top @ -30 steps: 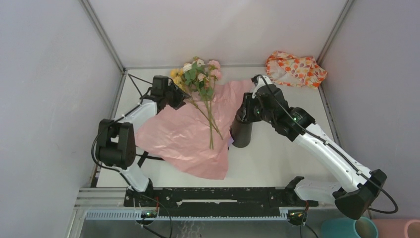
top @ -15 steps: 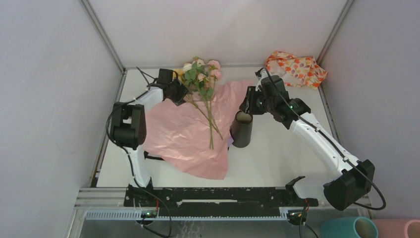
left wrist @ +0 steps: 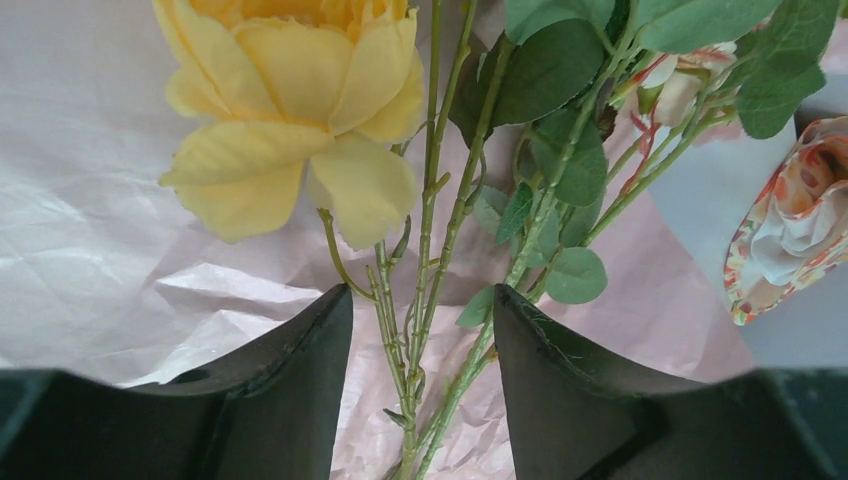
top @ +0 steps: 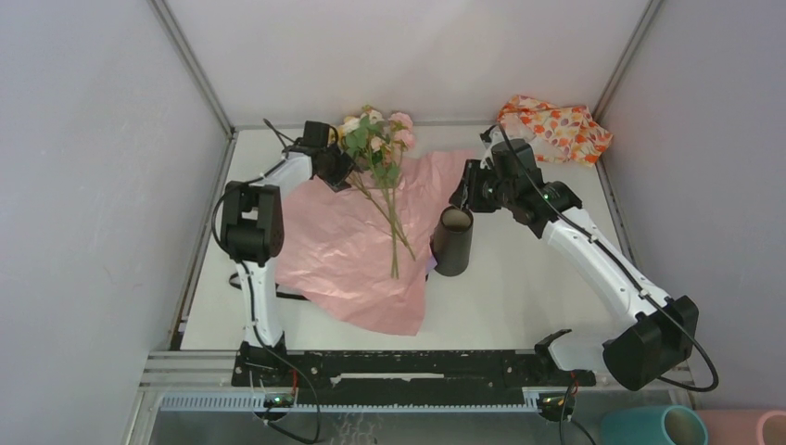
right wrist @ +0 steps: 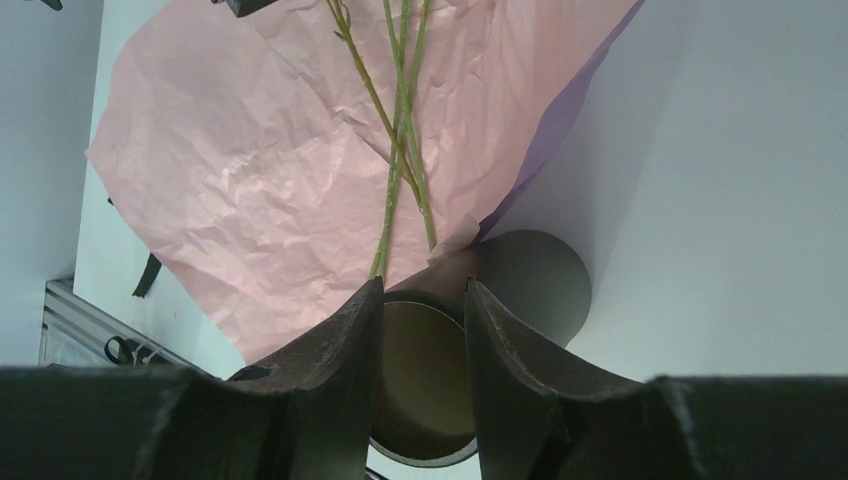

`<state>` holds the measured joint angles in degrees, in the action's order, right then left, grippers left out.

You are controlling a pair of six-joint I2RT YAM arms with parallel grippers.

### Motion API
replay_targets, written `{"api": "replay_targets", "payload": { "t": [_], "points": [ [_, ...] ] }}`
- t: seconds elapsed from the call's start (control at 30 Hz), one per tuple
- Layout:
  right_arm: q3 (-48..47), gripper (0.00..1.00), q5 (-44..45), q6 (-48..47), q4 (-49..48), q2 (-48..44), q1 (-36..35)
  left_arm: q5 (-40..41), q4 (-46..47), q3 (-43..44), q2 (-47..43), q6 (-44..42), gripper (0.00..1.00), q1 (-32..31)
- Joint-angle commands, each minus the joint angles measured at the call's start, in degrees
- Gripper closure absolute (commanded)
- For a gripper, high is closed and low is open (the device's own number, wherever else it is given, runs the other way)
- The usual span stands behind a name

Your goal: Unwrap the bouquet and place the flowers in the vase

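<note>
The flowers [top: 375,139] lie on the opened pink paper [top: 343,250], rose heads toward the back wall and thin green stems [top: 397,232] running toward me. My left gripper [top: 345,176] sits at the upper stems. In the left wrist view it [left wrist: 422,300] is open, with the stems [left wrist: 430,330] loose between its fingers under a yellow rose [left wrist: 300,100]. The black vase [top: 452,243] stands upright at the paper's right edge. My right gripper [top: 461,197] hovers just behind and above it, open [right wrist: 425,290], with the vase's pale inside [right wrist: 430,380] seen through the gap.
An orange-flowered patterned cloth [top: 553,130] lies in the back right corner. Black ribbon [top: 273,295] pokes out from under the paper's left edge. A teal cylinder [top: 649,426] and a pink cylinder [top: 751,428] stand off the table at the bottom right.
My right gripper has come down a little and shifted toward the back wall, then slowed almost to a stop. My left arm has reached further toward the back wall, its gripper staying at the stems.
</note>
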<state>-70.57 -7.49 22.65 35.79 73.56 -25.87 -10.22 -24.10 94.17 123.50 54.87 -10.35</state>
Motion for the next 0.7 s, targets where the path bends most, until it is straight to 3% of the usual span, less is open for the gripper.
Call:
{"api": "replay_targets", "payload": {
  "t": [0.0, 0.37, 0.67],
  "points": [
    [-1.77, 0.56, -0.62, 0.06, -1.6, -0.08, 0.37, 0.2, -1.2, 4.06, 1.57, -1.69, 0.42, 0.33],
    [-1.77, 0.56, -0.87, 0.42, -1.35, 0.92, 0.41, -0.77, -1.3, 3.93, 4.26, -2.05, 0.5, 0.33],
    [-0.93, 0.57, -0.51, 0.74, -1.33, 0.54, 0.41, -0.64, -1.3, 4.31, 4.11, -2.55, 0.74, 0.35]
  ]
}}
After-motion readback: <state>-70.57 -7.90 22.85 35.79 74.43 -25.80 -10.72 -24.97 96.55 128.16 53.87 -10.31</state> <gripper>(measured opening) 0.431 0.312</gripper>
